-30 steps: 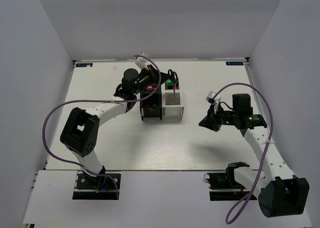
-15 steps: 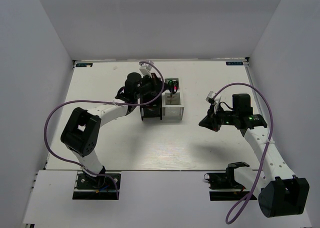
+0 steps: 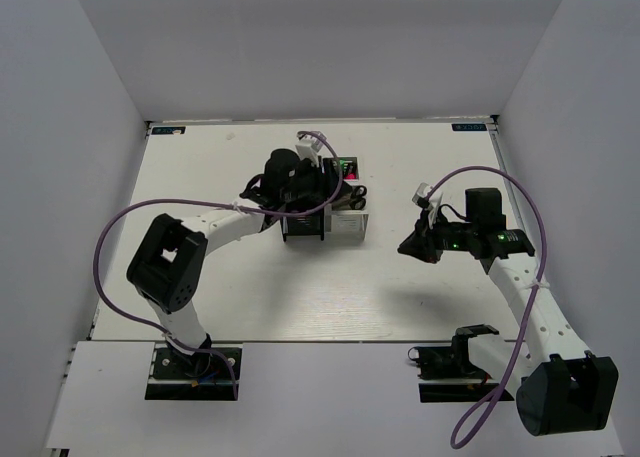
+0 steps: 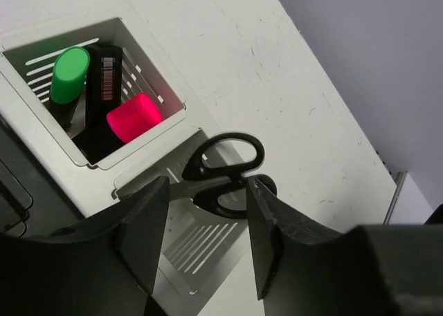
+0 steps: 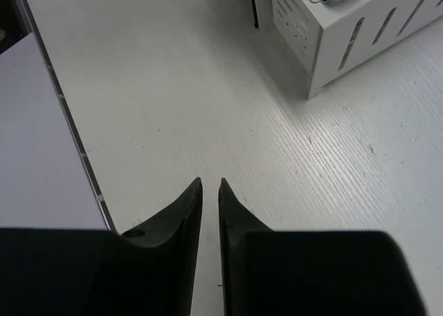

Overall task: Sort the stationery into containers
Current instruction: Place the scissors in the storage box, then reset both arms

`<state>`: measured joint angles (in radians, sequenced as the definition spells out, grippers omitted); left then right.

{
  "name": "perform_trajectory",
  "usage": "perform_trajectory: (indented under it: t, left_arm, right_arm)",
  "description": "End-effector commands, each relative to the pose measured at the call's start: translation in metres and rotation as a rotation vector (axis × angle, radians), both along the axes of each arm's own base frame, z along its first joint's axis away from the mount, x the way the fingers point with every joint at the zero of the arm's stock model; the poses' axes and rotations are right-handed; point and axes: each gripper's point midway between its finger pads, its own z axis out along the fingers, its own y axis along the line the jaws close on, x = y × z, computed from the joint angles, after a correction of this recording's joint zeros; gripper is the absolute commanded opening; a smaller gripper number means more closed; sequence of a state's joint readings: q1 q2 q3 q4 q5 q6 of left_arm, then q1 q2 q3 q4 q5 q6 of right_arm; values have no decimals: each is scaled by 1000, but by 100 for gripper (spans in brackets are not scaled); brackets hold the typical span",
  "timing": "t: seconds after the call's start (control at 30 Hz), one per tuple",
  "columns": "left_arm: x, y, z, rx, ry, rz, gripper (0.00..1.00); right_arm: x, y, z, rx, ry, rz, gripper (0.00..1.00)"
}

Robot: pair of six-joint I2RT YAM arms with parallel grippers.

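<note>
Black-handled scissors [image 4: 257, 153] lie across the rim of a white slatted container [image 4: 201, 240], blades down inside it. My left gripper [image 4: 208, 191] hovers open just above them, a jaw on either side, touching nothing. The white container behind [image 4: 149, 67] holds black highlighters with a green cap [image 4: 69, 74] and a pink cap [image 4: 131, 117]. From above, the left gripper [image 3: 335, 184] is over the container cluster [image 3: 345, 227], with the scissors [image 3: 353, 192] beside it. My right gripper [image 3: 408, 245] hangs over bare table to the right, its jaws [image 5: 210, 183] a narrow slit apart and empty.
A black container [image 3: 303, 222] adjoins the white ones on the left. In the right wrist view a white box corner [image 5: 346, 32] sits at the far upper right. The table's pale edge strip [image 5: 41, 143] runs along the left.
The left gripper swung right over the white containers and opened, letting go of the scissors, which now rest in the container. The right arm has stayed put.
</note>
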<state>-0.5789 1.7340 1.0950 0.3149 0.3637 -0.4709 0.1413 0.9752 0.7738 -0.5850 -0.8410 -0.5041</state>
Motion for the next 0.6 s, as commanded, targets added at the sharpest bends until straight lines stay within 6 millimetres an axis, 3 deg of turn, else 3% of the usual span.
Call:
perform_trajectory:
  t: [0.0, 0.07, 0.13, 0.17, 0.2, 0.23, 0.27, 0.3, 0.33, 0.37, 0.4, 0.43, 0.47, 0.5, 0.53, 0.57]
  left_arm:
    - [5, -2, 24, 7, -57, 0, 59]
    - [8, -3, 32, 2, -71, 3, 59]
    - [8, -6, 44, -13, -91, -4, 51]
    - [7, -8, 48, -18, -100, -12, 43]
    - [1, -11, 62, -34, -123, -28, 18]
    - [0, -14, 77, -48, -152, -35, 6]
    - [-8, -12, 82, -25, -143, -43, 0]
    - [-20, -17, 94, -18, -164, -78, 0]
    - [-27, -17, 105, 10, -151, -91, 0]
    - [-35, -12, 115, 45, -172, -101, 6]
    - [-52, -4, 105, 131, -104, -97, 21]
    - [-63, 12, 106, 261, -88, -59, 41]
    - [-74, 19, 97, 343, -62, -42, 76]
    - [-94, 60, 62, 551, 65, 20, 81]
    - [-109, 80, 60, 619, 59, 48, 83]
    - [-113, 100, 53, 693, 57, 111, 100]
  right_arm:
    - [-3, 1, 2, 18, 5, 14, 19]
    - [-4, 1, 2, 19, 6, 16, 20]
    - [-3, 1, 3, 20, 4, 15, 20]
    - [-3, 1, 3, 21, 4, 13, 20]
    - [-1, 0, 4, 19, -1, 6, 20]
    - [-3, 1, 3, 21, 10, 5, 25]
    - [-1, 0, 4, 23, 11, -8, 34]
    - [2, -3, 4, 13, 7, -32, 71]
    - [7, -4, 5, 11, -9, -48, 90]
    - [9, -4, 6, 20, 28, -94, 90]
    - [27, -18, 1, -48, -10, -204, 90]
    - [37, -23, 3, -42, 6, -293, 90]
    - [46, -29, 5, -42, 22, -382, 90]
    - [74, -59, 7, -131, -59, -577, 90]
    - [81, -67, 8, -104, -21, -696, 90]
    - [91, -85, 10, -104, -16, -856, 90]
